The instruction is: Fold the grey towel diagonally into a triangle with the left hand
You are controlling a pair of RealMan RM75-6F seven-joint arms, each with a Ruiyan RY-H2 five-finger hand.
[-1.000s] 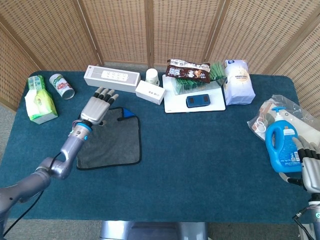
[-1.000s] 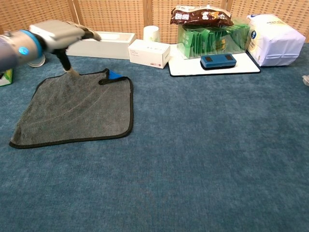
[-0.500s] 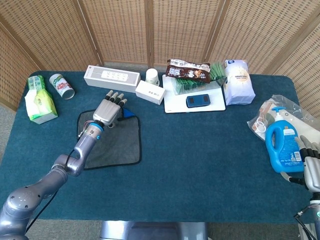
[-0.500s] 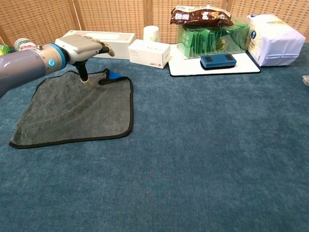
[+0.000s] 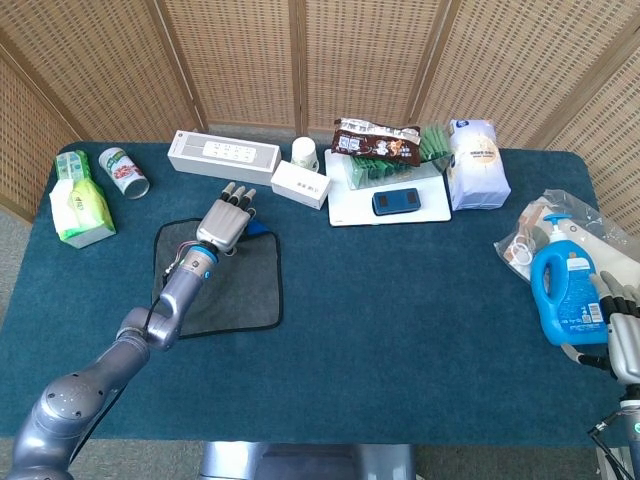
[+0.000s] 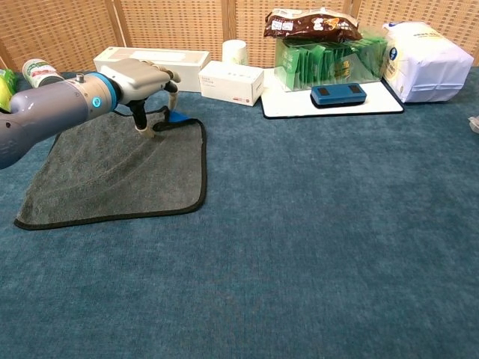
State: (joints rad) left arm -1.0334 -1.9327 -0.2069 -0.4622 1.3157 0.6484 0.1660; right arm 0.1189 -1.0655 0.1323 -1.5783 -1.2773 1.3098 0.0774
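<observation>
The grey towel [image 5: 228, 292] [image 6: 112, 168] lies flat on the blue table at the left, black-edged, with only its far right corner folded over, blue underside showing. My left hand [image 5: 226, 219] [image 6: 138, 75] hovers over that far right corner, fingers apart and reaching past the edge. Its thumb touches the cloth beside the black edge of the folded corner, and nothing is lifted. My right hand [image 5: 621, 338] stays at the table's right front edge beside a blue detergent bottle [image 5: 563, 295], fingers extended and holding nothing.
Behind the towel are a long white box [image 5: 223, 155] [image 6: 150, 58], a small white box [image 5: 300, 184] [image 6: 231, 81] and a white cup [image 5: 305, 152]. A can [image 5: 123, 172] and a green tissue pack [image 5: 80, 205] lie far left. A white tray [image 5: 345, 210] of packets stands further right.
My left hand has moved right along the towel's far edge, from the middle of that edge to the far right corner where the blue underside shows. The towel and right hand are unmoved.
</observation>
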